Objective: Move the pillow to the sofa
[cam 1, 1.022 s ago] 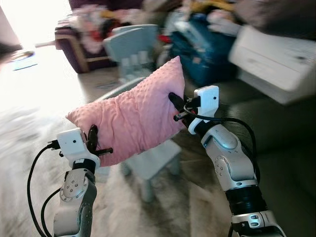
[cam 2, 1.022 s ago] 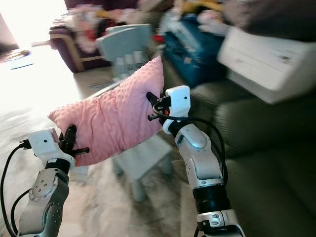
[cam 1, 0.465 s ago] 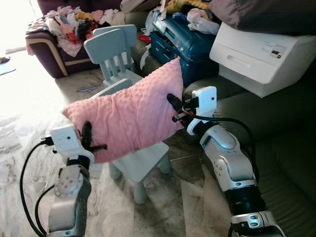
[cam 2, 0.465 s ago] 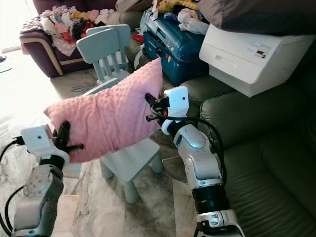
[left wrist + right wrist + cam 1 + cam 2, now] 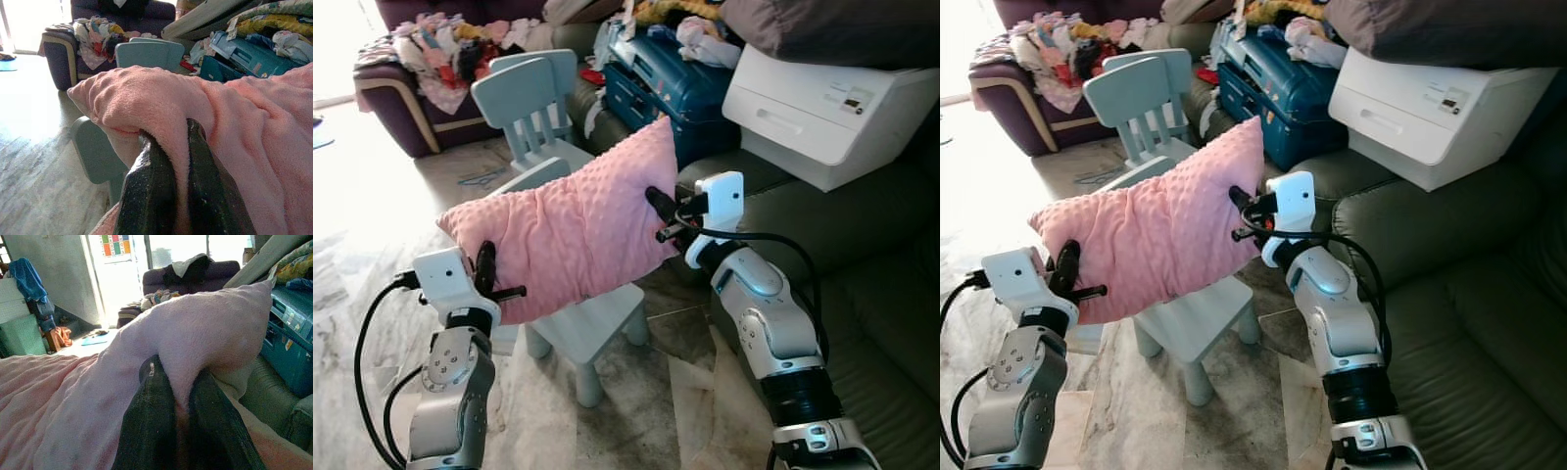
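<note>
A pink dimpled pillow [image 5: 578, 225] hangs in the air between my two arms, above a small pale blue chair. My left gripper [image 5: 487, 279] is shut on the pillow's lower left edge, its black fingers [image 5: 151, 191] pinching a fold of fabric. Higher up, my right gripper [image 5: 658, 211] is shut on the right edge, with cloth squeezed between its fingers [image 5: 151, 431]. The dark green sofa [image 5: 862, 264] lies to my right, its seat cushion beside my right arm.
A pale blue child's chair [image 5: 592, 328] stands under the pillow, a second one [image 5: 524, 98] behind it. A white printer [image 5: 822, 108] and a blue suitcase [image 5: 666, 83] crowd the sofa's far end. A purple armchair [image 5: 411, 78] heaped with clothes is at far left.
The camera has swung and steadied, so the blur is gone and the scene has shifted a little. Both grippers keep their hold; the pillow stays at the same height.
</note>
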Controlling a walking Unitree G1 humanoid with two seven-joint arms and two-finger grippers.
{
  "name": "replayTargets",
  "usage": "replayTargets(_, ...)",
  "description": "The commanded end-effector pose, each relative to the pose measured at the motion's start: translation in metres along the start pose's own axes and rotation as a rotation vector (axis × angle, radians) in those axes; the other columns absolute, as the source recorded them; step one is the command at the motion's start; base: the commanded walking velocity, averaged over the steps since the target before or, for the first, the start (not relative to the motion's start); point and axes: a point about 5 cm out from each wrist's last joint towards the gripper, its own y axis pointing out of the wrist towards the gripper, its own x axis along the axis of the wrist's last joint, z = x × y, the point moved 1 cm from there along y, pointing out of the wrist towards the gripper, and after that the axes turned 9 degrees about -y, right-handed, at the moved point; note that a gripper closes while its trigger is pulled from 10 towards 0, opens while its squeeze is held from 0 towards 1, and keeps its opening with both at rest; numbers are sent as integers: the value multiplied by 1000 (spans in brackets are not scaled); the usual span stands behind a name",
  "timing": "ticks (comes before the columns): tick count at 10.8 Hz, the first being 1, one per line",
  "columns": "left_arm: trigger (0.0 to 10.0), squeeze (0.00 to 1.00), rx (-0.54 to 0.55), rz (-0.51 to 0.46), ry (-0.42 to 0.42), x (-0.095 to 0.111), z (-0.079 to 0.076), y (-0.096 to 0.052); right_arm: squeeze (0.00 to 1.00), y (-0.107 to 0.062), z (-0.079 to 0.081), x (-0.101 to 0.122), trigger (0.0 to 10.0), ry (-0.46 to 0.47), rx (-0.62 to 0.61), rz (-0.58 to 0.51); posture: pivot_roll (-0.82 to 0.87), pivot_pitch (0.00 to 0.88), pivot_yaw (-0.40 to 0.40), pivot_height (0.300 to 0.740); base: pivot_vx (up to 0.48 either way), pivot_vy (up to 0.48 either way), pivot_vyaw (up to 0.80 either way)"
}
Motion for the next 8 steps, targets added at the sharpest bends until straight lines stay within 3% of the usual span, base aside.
replayTargets(1,10000,0,4,-5,0,2,2,2,0,4,2,11,10000,-7,11,-34,-195,35,42,740,0,0,-775)
replayTargets(7,10000,0,-11,-2,-10,1,-1,3,0,4,3,12,10000,-4,13,-41,-199,38,44,740,0,0,-774)
replayTargets(8,10000,0,-14,0,-6,1,-2,3,0,3,4,13,10000,-9,20,-53,-199,38,44,740,0,0,0)
